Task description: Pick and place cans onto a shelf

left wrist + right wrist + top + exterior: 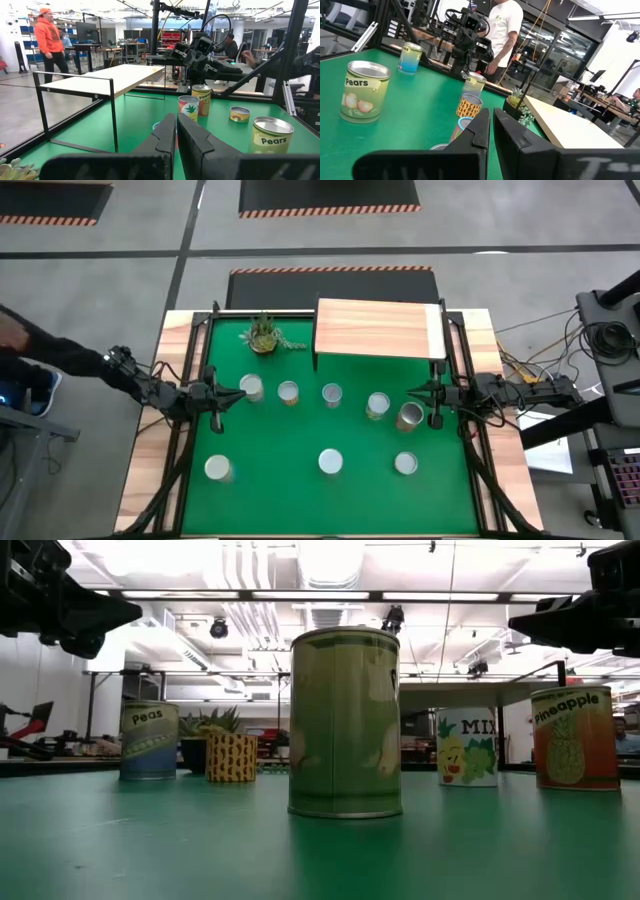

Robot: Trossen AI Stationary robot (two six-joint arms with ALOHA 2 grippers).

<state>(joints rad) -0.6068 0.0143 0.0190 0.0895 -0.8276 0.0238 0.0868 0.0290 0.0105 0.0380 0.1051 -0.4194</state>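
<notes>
Eight small metal cans with shiny silver tops (331,394) stand upright on the green-covered bench (270,500): five in a row across its middle, three nearer the front edge, all well apart from one another. None is on the raised light-wood plank shelf on thin black legs (375,329), which sits bare at the back right of the bench beside a small potted plant (263,334). The left end effector (238,394) hovers near the bench's left edge, just beside the leftmost can of the row, its fingers nearly closed and empty. The right end effector (412,392) hangs near the right edge, beside the rightmost can (410,416), likewise pinched almost together and holding nothing. The cans look rigid, sealed, probably fairly heavy, with smooth labelled sides that may slip; a mid-height grip across the cylinder wall seems safest.
</notes>
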